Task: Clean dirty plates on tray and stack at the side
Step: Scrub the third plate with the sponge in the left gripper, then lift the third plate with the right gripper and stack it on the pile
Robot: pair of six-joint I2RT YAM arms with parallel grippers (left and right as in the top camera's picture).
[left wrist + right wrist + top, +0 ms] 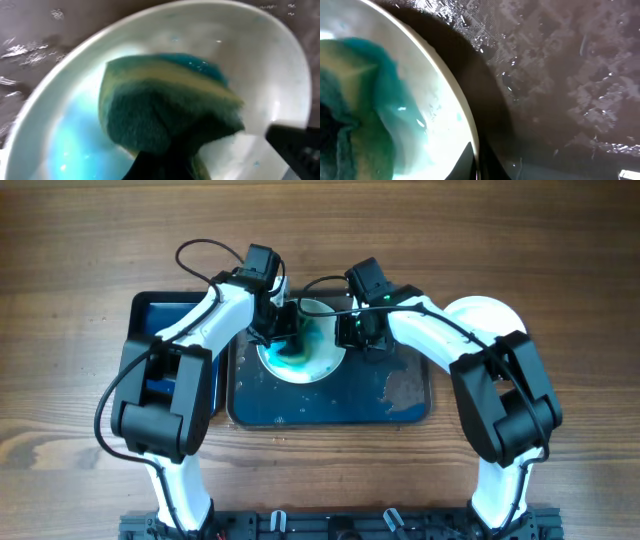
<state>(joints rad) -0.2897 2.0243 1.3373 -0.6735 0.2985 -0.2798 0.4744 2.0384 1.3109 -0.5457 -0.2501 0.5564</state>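
Left wrist — left claw [161, 166] clamped on sponge [165, 105] against plate [280, 75]; right claw [476, 164] pinches plate rim.

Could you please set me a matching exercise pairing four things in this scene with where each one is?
1 sponge
2 smeared plate
3 second plate
4 smaller blue tray

a on the table, right of the large tray
b on the large tray
c partly under the left arm
d in the left gripper

Pairs: 1-d, 2-b, 3-a, 4-c.
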